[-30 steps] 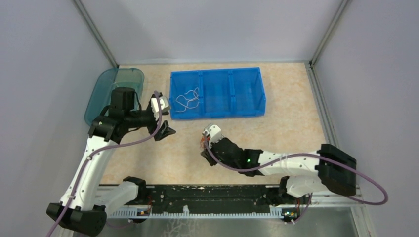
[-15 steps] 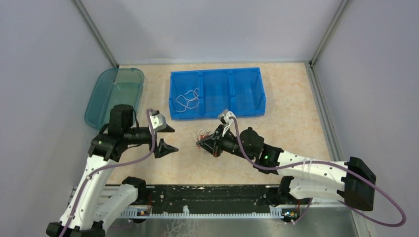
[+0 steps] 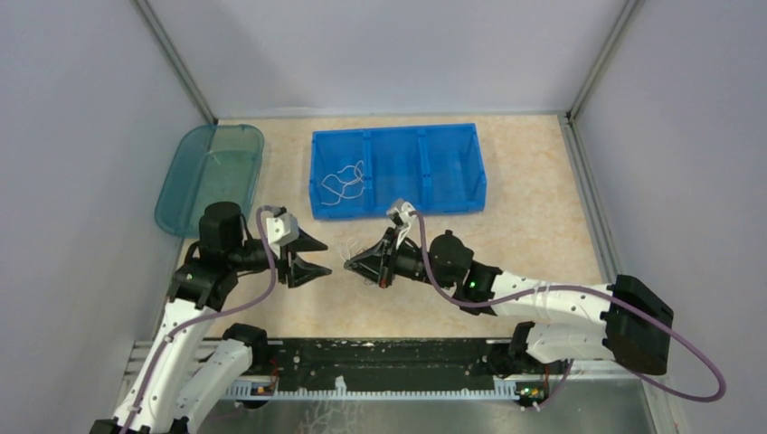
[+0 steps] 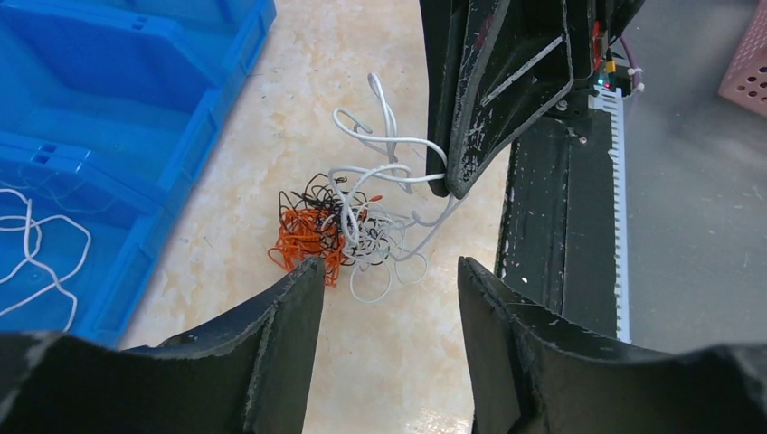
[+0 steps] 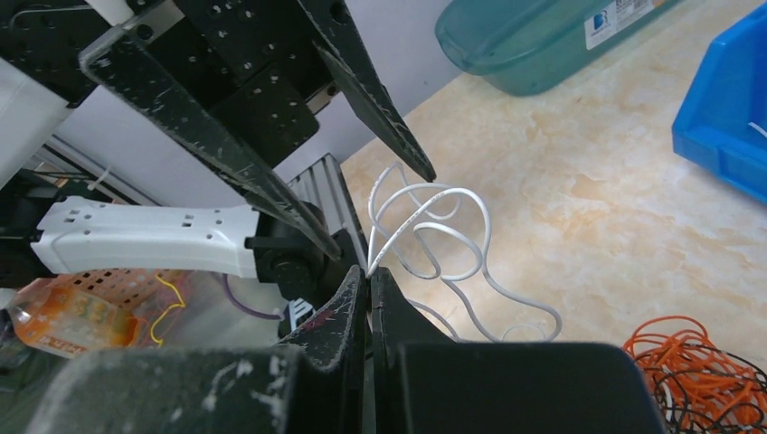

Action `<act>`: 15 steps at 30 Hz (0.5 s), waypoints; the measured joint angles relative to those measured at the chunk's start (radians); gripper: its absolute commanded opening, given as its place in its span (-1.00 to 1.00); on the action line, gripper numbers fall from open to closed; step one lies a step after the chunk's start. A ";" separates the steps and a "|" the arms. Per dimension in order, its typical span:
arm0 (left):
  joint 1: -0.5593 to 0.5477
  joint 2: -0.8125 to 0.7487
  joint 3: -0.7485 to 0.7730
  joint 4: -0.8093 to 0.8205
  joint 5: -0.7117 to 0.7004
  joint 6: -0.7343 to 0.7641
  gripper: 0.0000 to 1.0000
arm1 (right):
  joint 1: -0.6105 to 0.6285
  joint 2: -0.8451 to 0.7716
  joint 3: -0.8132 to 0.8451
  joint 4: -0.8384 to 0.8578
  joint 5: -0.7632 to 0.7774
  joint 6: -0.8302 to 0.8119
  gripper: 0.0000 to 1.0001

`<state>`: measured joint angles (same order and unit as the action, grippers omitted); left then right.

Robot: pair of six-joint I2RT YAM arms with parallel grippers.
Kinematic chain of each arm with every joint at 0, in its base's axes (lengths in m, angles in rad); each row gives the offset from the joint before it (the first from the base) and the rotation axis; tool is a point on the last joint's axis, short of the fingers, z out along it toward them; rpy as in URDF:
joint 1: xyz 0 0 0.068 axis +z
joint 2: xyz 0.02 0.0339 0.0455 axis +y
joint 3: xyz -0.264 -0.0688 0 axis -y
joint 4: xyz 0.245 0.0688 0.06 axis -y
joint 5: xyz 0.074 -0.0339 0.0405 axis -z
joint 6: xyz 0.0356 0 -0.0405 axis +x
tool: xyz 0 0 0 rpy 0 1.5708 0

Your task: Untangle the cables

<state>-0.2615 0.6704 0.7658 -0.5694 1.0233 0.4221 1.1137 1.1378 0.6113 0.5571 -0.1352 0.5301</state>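
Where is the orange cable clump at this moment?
In the left wrist view the orange cable clump lies on the table, tangled with black and white cables, just right of the blue bin and beyond the left claw.

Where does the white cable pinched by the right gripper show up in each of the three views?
Top external: white cable faint, centre, between the two grippers.
Left wrist: white cable upper centre, looping from the right gripper.
Right wrist: white cable centre, above the shut tips.
Shared landmark: blue bin.
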 measured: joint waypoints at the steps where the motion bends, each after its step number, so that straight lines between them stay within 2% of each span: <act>1: 0.000 0.010 0.000 0.006 0.008 -0.003 0.11 | -0.001 0.004 0.000 0.010 -0.006 0.004 -0.98; 5: -0.001 0.037 0.000 0.019 0.029 -0.010 -0.09 | -0.005 0.014 0.000 0.054 -0.037 0.014 -0.99; 13: -0.002 0.056 0.015 0.032 0.046 -0.003 -0.13 | -0.012 0.029 0.000 0.069 -0.085 0.026 -0.97; 15: -0.003 0.058 0.023 0.034 0.051 -0.002 -0.20 | -0.012 0.033 0.000 0.068 -0.092 0.029 -0.97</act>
<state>-0.2642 0.7288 0.7883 -0.5358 1.0740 0.4198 1.1015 1.1706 0.6109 0.6250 -0.2272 0.5591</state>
